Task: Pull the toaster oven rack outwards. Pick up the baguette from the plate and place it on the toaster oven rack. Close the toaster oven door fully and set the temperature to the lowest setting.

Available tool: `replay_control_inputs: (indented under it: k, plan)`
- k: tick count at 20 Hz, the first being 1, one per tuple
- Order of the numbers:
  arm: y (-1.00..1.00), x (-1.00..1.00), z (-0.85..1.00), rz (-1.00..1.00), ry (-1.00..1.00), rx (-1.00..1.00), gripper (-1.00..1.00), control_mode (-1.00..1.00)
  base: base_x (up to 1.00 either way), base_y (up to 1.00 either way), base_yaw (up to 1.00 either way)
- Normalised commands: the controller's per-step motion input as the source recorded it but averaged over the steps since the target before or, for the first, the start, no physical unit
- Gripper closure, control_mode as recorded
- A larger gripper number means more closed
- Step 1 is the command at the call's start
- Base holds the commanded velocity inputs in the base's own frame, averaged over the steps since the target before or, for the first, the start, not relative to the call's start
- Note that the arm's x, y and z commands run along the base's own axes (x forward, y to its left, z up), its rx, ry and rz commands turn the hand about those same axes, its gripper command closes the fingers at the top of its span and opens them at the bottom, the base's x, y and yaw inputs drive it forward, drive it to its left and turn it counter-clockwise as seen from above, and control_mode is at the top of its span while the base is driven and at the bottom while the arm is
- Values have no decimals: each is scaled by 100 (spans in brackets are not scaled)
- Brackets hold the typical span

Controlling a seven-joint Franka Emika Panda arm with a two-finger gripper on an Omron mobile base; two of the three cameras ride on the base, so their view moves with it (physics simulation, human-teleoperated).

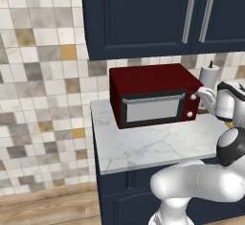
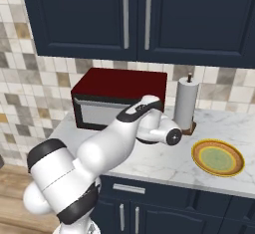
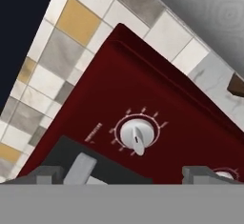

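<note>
Pincer [image 3: 124,173] open, nothing between its tips, squared up just short of the oven [image 1: 153,83] control panel with the upper white knob [image 3: 137,135] directly ahead between the tips; I judge it is lined up for the temperature step. Door [image 1: 152,109] sits flush and shut, so rack and bread, presumably inside, cannot be seen; the second knob [image 3: 224,174] lies just beside the right-hand tip, a risk of brushing it. Beyond, the paper towel roll [image 2: 186,103] stands near the wrist and the bare plate [image 2: 218,158] off to the right, nearer the counter's front edge, with open counter [image 1: 143,145] below for retreat.
</note>
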Motion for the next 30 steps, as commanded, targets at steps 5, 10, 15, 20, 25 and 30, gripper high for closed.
replay_control_inputs:
  k: [5,10,15,20,25,30]
  plan:
    - [18,10,0,0,0,0,-100,-100,0,0,0]
    - [-9,23,0,0,0,1,-100,-100,0,0,0]
    - [-26,15,0,0,0,4,-100,-100,0,0,0]
    - [-8,7,-2,0,0,2,-100,-100,0,0,0]
    - [5,3,-11,0,0,1,-100,-100,0,0,0]
    - [21,14,-9,0,-1,0,-100,-100,0,0,0]
